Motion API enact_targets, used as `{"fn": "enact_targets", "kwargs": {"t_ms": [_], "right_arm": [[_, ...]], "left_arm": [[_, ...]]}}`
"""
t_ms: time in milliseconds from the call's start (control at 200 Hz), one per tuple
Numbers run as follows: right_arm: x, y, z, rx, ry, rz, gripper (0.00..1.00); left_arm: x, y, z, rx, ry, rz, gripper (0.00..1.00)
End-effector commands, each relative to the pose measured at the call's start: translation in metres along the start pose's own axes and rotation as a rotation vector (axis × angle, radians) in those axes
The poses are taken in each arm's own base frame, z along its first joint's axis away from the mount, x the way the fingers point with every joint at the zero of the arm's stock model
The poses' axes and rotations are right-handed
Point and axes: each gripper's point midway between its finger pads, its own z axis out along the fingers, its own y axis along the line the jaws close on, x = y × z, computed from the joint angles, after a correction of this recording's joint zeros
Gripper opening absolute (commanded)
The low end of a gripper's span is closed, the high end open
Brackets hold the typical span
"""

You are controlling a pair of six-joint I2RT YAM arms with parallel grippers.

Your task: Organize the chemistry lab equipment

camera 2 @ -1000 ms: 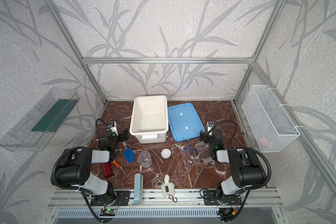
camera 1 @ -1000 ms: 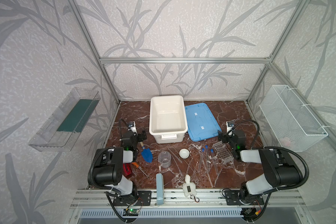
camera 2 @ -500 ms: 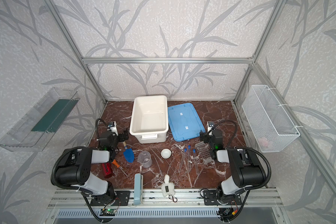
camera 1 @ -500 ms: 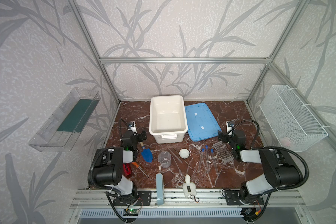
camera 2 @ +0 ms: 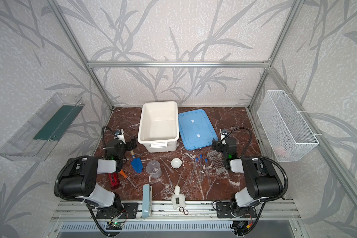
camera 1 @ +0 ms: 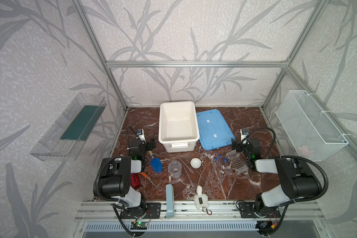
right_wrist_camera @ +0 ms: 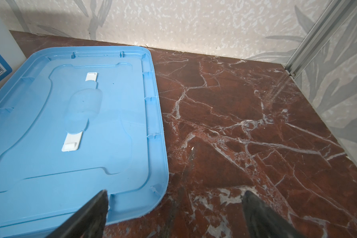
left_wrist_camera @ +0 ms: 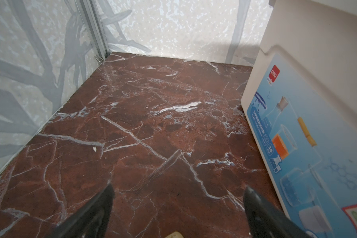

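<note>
Three clear blue-capped tubes (camera 1: pixel 220 167) (camera 2: pixel 200 169) lie side by side on the marble in both top views. The clear perforated rack (camera 1: pixel 236 163) lies to their right, the white dish (camera 1: pixel 195 163) and the clear beaker (camera 1: pixel 174 169) to their left. Thin clear rods (camera 1: pixel 185 164) lie between beaker and dish. My left gripper (camera 1: pixel 152 143) (left_wrist_camera: pixel 178 189) hovers open and empty beside the white bin (camera 1: pixel 177 123). Just behind the rack my right gripper (camera 1: pixel 235 145) (right_wrist_camera: pixel 176 192) is open and empty at the corner of the blue lid (right_wrist_camera: pixel 70 123).
A blue trowel (camera 1: pixel 155 163), an orange-handled screwdriver (camera 1: pixel 144 176) and a red can (camera 1: pixel 135 180) lie by the left arm. A pale blue case (camera 1: pixel 169 197) and a white plush toy (camera 1: pixel 201 198) sit at the front edge. A wire basket (camera 1: pixel 309 125) hangs on the right wall.
</note>
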Motion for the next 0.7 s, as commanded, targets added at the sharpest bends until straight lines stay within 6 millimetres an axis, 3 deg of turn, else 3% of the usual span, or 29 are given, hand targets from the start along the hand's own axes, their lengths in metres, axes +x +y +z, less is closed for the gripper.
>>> {"fn": "enact_targets", "kwargs": {"t_ms": [0, 165, 325, 430, 565, 695], "right_arm": [[-0.009, 0.002, 0.001, -0.005, -0.029, -0.008, 0.99], [-0.016, -0.016, -0.007, 0.096, -0.056, 0.042, 0.99], [-0.033, -0.011, -0.014, 0.055, -0.034, 0.026, 0.99], [-0.044, -0.019, -0.023, 0.093, 0.074, 0.093, 0.99], [-0.053, -0.028, -0.037, 0.139, 0.150, 0.102, 0.99], [-0.077, -0.011, -0.064, 0.028, 0.108, 0.113, 0.99]], "left_arm": [[-0.006, 0.001, 0.000, -0.009, -0.025, 0.014, 0.99], [-0.016, 0.017, -0.012, -0.099, -0.078, -0.028, 0.99], [-0.036, 0.022, -0.023, -0.137, -0.064, -0.035, 0.99], [-0.064, 0.022, -0.037, -0.144, -0.083, -0.075, 0.99], [-0.105, 0.016, -0.060, -0.107, -0.145, -0.256, 0.99], [-0.148, -0.003, -0.082, 0.021, -0.206, -0.429, 0.99]]}}
